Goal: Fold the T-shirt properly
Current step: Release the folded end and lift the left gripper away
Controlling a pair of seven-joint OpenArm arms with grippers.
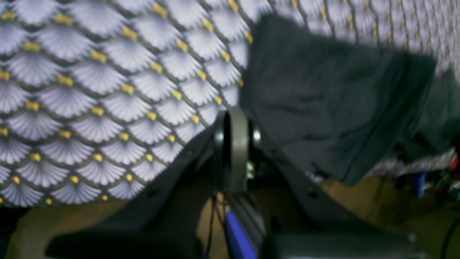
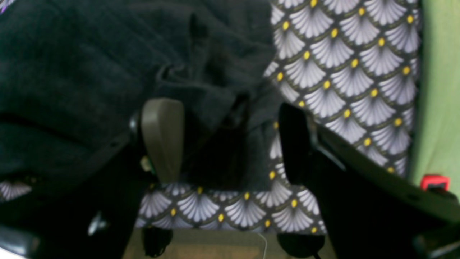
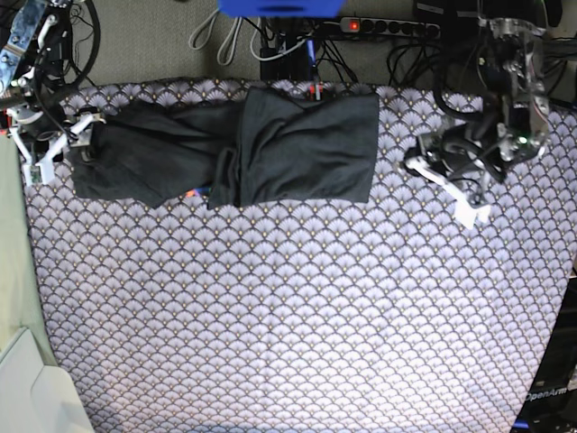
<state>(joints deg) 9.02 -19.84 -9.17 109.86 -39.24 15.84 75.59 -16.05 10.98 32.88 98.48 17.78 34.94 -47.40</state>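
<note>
The dark charcoal T-shirt (image 3: 270, 144) lies bunched and partly folded along the far side of the table, plain side up, with a speck of coloured print (image 3: 191, 192) at its front edge. My right gripper (image 3: 74, 137) is open at the shirt's left end. In the right wrist view its fingers (image 2: 161, 136) straddle the shirt's rumpled edge (image 2: 215, 108) without closing on it. My left gripper (image 3: 464, 203) is to the right of the shirt, apart from it. In the blurred left wrist view it (image 1: 235, 144) looks shut and empty over the cloth, with the shirt (image 1: 323, 108) beyond it.
The purple-white scallop-patterned cloth (image 3: 297, 307) covers the table. Cables and a power strip (image 3: 388, 27) lie behind the far edge, by a blue object (image 3: 279, 7). A green surface (image 3: 13, 271) and a white object (image 3: 32, 388) are at the left.
</note>
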